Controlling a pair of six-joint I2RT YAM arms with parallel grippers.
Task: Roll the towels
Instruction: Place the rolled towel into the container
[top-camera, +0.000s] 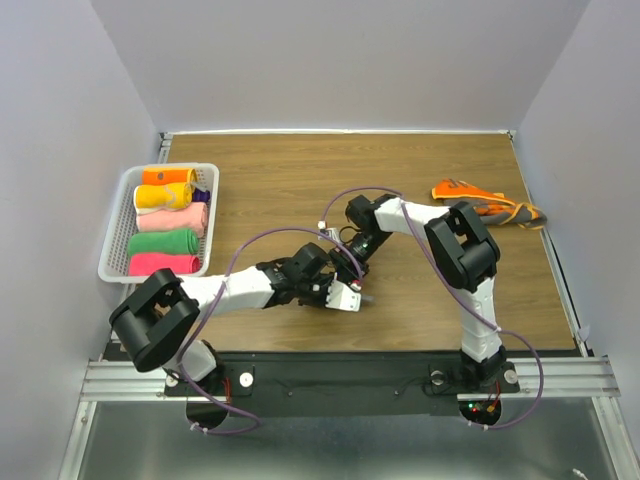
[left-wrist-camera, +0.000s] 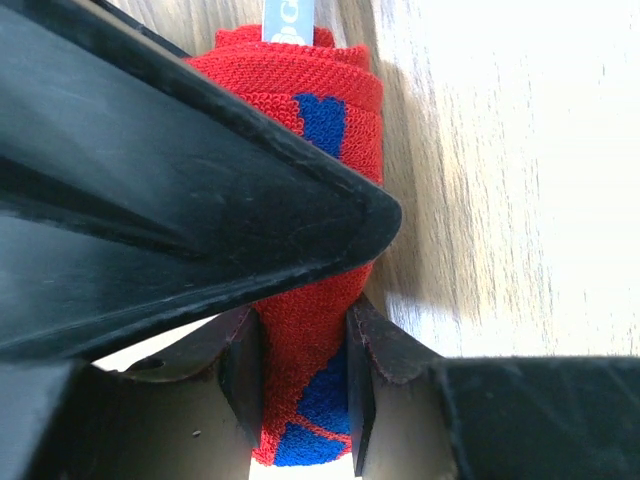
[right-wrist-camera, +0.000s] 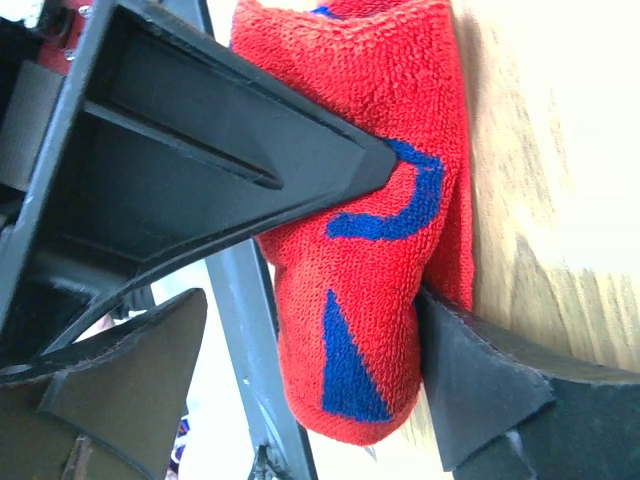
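Note:
A red towel with blue markings (left-wrist-camera: 300, 90) is rolled up on the wooden table. My left gripper (left-wrist-camera: 300, 345) is shut on one end of the roll, its pads pressing the cloth from both sides. My right gripper (right-wrist-camera: 308, 305) is open around the same red towel (right-wrist-camera: 370, 130): one finger (right-wrist-camera: 470, 380) touches the roll's side against the table, the other stands apart from it. In the top view both grippers, left (top-camera: 335, 287) and right (top-camera: 352, 262), meet at the table's near middle and hide the towel.
A white basket (top-camera: 113, 235) at the left holds several rolled towels, among them a green one (top-camera: 162, 241) and a pink one (top-camera: 163, 264). An unrolled orange towel (top-camera: 470, 192) lies crumpled at the right, by the table's edge.

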